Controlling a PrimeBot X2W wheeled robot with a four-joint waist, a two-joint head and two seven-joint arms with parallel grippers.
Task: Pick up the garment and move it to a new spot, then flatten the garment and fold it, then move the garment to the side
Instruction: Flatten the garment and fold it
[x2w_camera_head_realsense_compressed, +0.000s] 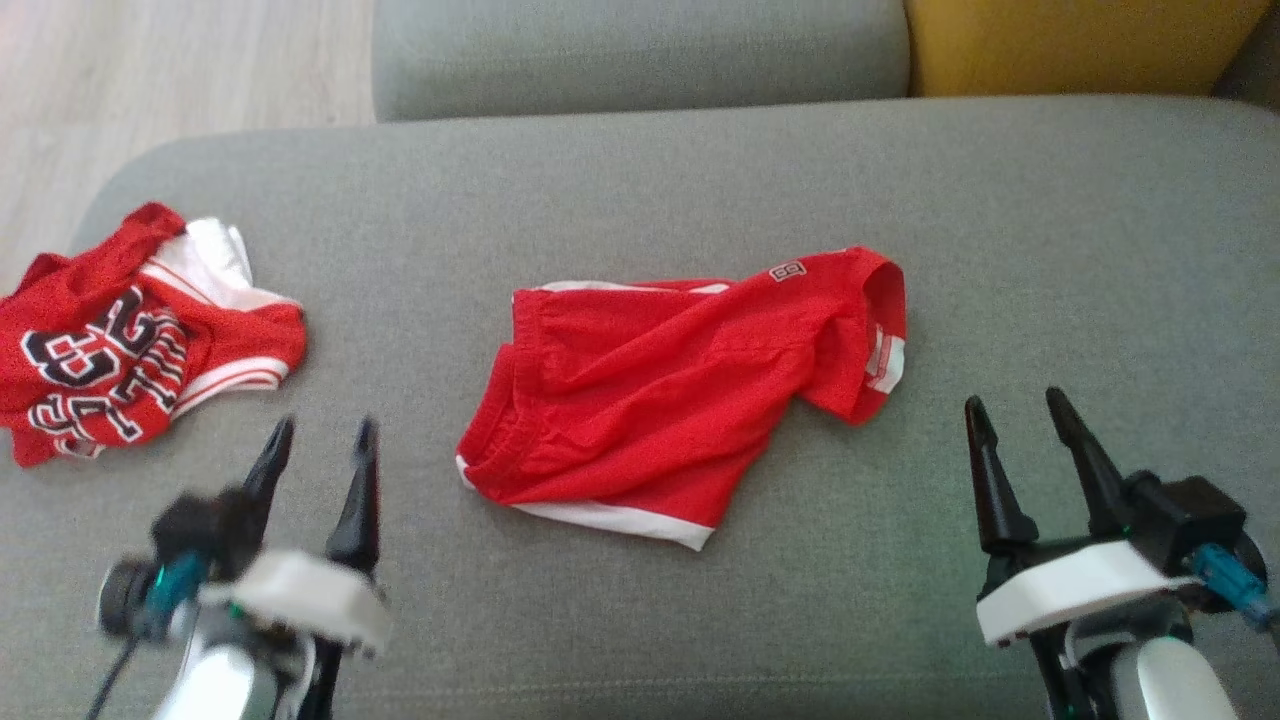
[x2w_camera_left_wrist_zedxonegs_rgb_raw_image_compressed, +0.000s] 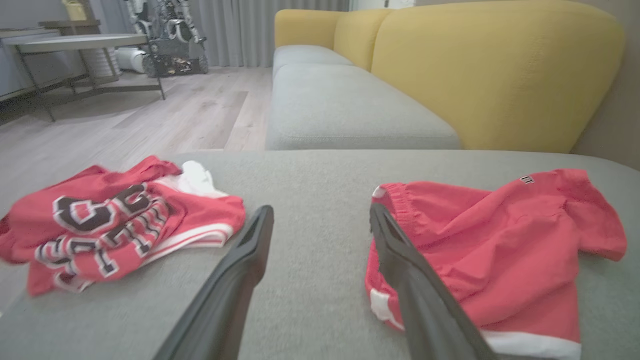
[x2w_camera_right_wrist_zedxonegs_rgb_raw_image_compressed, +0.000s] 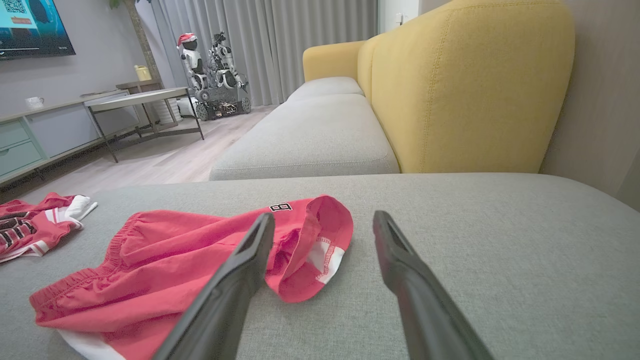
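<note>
Red shorts with white trim lie rumpled in the middle of the grey sofa seat; they also show in the left wrist view and the right wrist view. My left gripper hovers open to the left of the shorts, nothing between its fingers. My right gripper stands open to the right of the shorts, near the leg opening, also holding nothing.
A red jersey with black-and-white lettering lies crumpled at the seat's left end. A yellow backrest rises behind, with another grey cushion beyond. Wooden floor, a table and a parked robot lie further off.
</note>
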